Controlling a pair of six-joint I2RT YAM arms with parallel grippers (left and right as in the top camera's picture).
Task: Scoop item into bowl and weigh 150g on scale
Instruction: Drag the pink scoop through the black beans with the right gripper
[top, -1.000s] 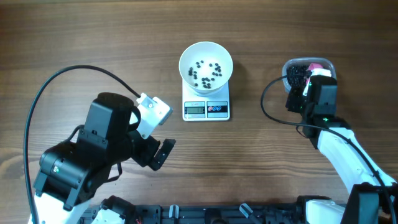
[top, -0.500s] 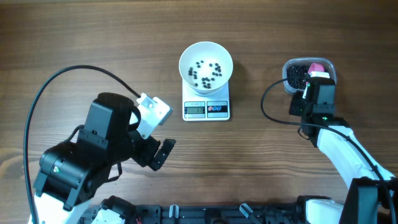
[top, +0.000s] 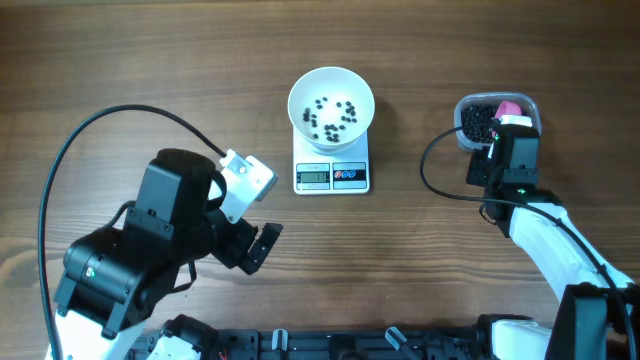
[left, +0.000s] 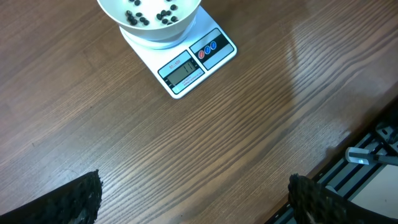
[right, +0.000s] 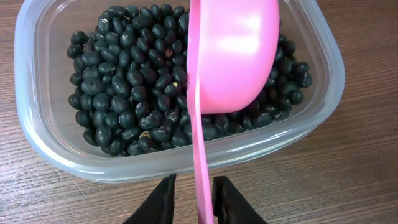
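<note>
The wooden bench (top: 100, 50) carries everything. The left claw (left: 194, 206) hangs wide open and empty, near the scale (top: 332, 176) bearing the white bowl (top: 303, 95). The right claw (right: 194, 184) straddles the handle of the pink scoop (right: 233, 56), pinching or not I cannot tell, over the clear tub (right: 56, 155) of black beans (right: 130, 81); a few beans lie in the bowl.

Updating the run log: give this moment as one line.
left claw open | right claw astride scoop handle, grip unclear | scoop in bean tub | bowl on scale, few beans
</note>
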